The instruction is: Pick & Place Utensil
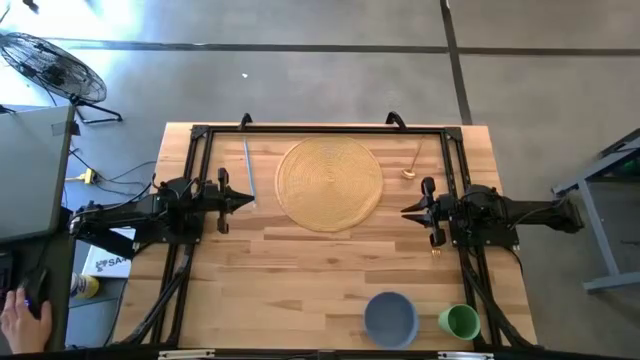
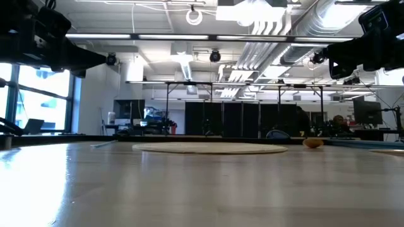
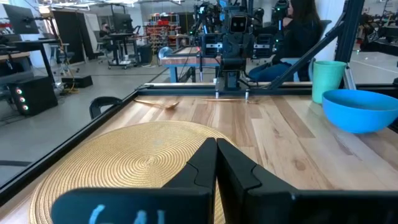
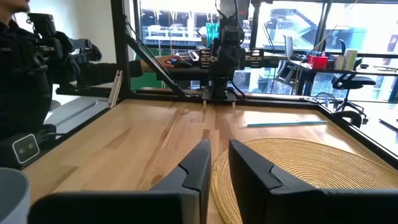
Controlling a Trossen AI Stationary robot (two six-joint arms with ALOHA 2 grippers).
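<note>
A thin blue-handled utensil [image 1: 248, 168] [image 4: 286, 124] lies flat on the wood, left of the round woven placemat [image 1: 330, 183]. A small golden spoon [image 1: 411, 166] [image 3: 165, 104] lies flat on the mat's right. My left gripper [image 1: 246, 202] [image 3: 216, 163] hovers shut at the mat's left rim, just on the near side of the blue utensil, and holds nothing. My right gripper [image 1: 408, 210] [image 4: 219, 165] hovers at the mat's right rim, on the near side of the spoon. Its fingers stand a narrow gap apart with nothing between them.
A blue bowl [image 1: 390, 318] [image 3: 360, 109] and a green cup [image 1: 460, 321] [image 3: 328, 78] stand near the front right edge. A black frame [image 1: 320, 130] runs along the table's far edge and sides. Bare wood lies between the mat and the bowl.
</note>
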